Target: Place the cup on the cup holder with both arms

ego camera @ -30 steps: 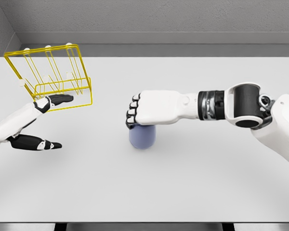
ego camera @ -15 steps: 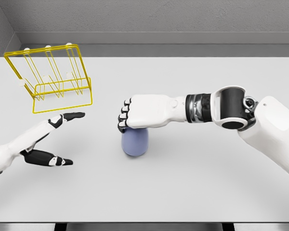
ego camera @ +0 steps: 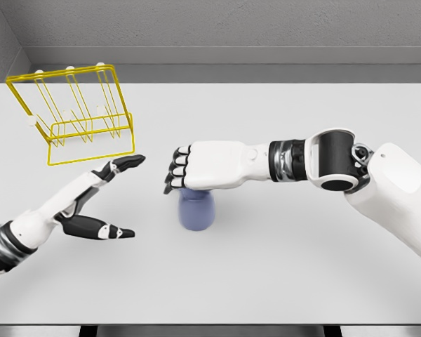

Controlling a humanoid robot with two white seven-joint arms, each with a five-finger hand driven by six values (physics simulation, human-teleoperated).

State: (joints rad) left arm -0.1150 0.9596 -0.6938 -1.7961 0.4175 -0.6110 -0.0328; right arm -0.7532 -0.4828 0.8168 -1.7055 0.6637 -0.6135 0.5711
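A lavender-blue cup (ego camera: 196,209) stands on the white table (ego camera: 266,267) near the middle. My right hand (ego camera: 177,170) reaches in from the right and grips the cup's top, fingers curled over it. At the far left stands the yellow wire cup holder (ego camera: 74,116), with upright prongs tipped by white balls. My left hand (ego camera: 109,200) hovers above the table left of the cup, fingers spread and holding nothing, about a hand's width from the cup and in front of the holder.
A grey wall (ego camera: 231,28) runs behind the table's far edge. The table's front edge (ego camera: 210,324) lies at the bottom of the view.
My right hand has slid the cup left and slightly toward me. My left hand has left the holder's base and moved right toward the cup, still spread.
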